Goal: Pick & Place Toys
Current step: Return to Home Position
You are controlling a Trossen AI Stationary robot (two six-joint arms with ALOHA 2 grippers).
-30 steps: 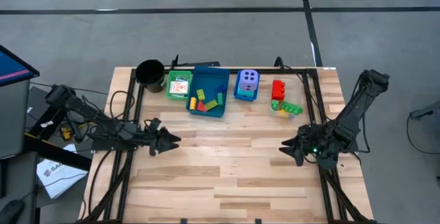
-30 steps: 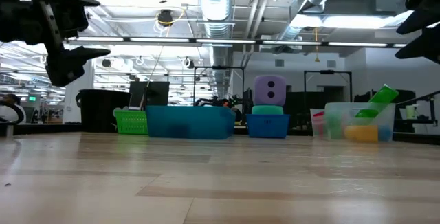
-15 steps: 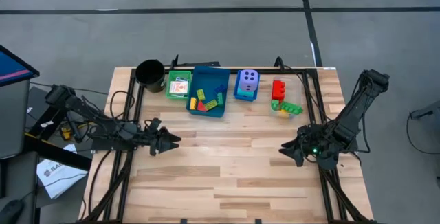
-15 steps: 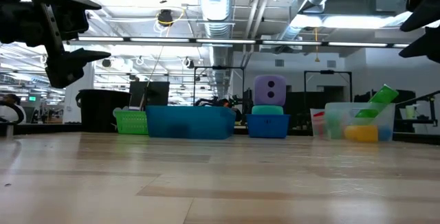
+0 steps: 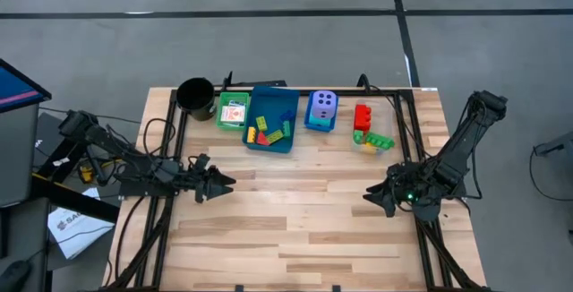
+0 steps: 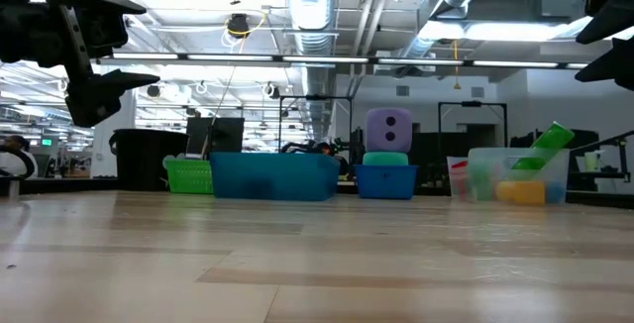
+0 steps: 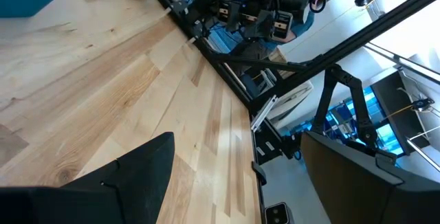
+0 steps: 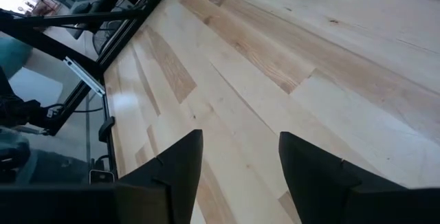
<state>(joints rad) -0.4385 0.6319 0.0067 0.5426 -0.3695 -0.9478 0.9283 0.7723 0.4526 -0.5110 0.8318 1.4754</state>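
A grey floor (image 5: pixel 269 50) is crossed by dark lines (image 5: pixel 269 13); silver ducts (image 6: pixel 317 6) and strip lights (image 6: pixel 515 30) are hung overhead.

The left gripper (image 5: pixel 221 183) and right gripper (image 5: pixel 374 193) are both black, over a table (image 5: pixel 295 220) of pale, streak-grained wood planks. On the left gripper's side of the far row stand a black cup (image 5: pixel 194 95), a green tray (image 5: pixel 221 113) with a white card (image 5: pixel 235 113) printed in red-orange, and a large blue tray (image 5: pixel 279 102) of yellow, red and green small bricks (image 5: pixel 269 131). Nearer the right gripper are a red brick (image 5: pixel 363 115), a green brick (image 5: pixel 380 141) and a yellow piece (image 5: pixel 368 147), perhaps another brick. Between them, a purple dice (image 5: pixel 323 103) with dark dots tops a small blue tray (image 5: pixel 320 124).
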